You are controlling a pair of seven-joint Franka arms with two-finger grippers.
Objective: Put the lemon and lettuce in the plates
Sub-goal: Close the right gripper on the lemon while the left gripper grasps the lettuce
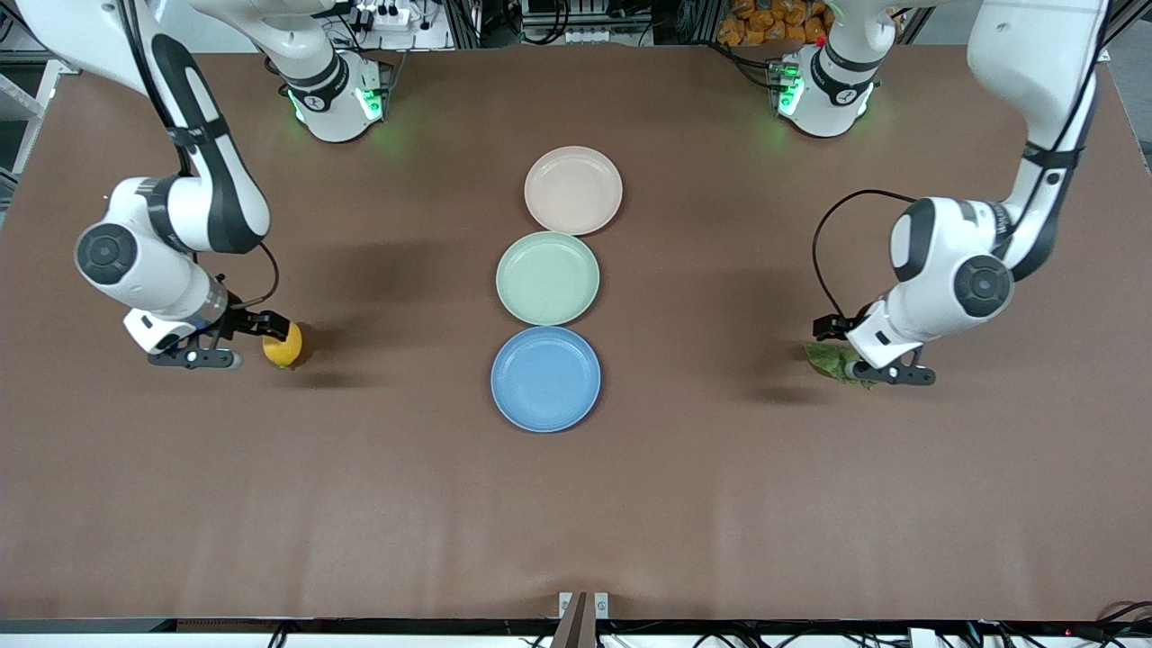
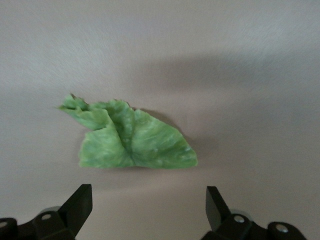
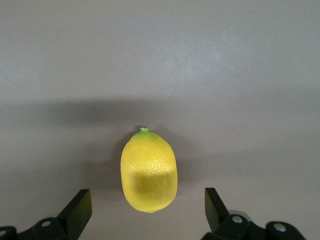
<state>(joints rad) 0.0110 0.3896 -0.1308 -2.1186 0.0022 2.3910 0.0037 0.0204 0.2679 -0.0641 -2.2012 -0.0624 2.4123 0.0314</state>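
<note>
The yellow lemon lies on the brown table toward the right arm's end. My right gripper is low beside it and open. In the right wrist view the lemon has one end just between the open fingertips of the right gripper. The green wrinkly lettuce lies on the table toward the left arm's end. My left gripper is low over it and open. In the left wrist view the lettuce lies just ahead of the left gripper. The blue plate and beige-pink plate are empty.
A pale green plate sits between the blue and beige-pink plates; the three form a row at the table's middle, blue nearest the front camera. A small bracket stands at the table's front edge.
</note>
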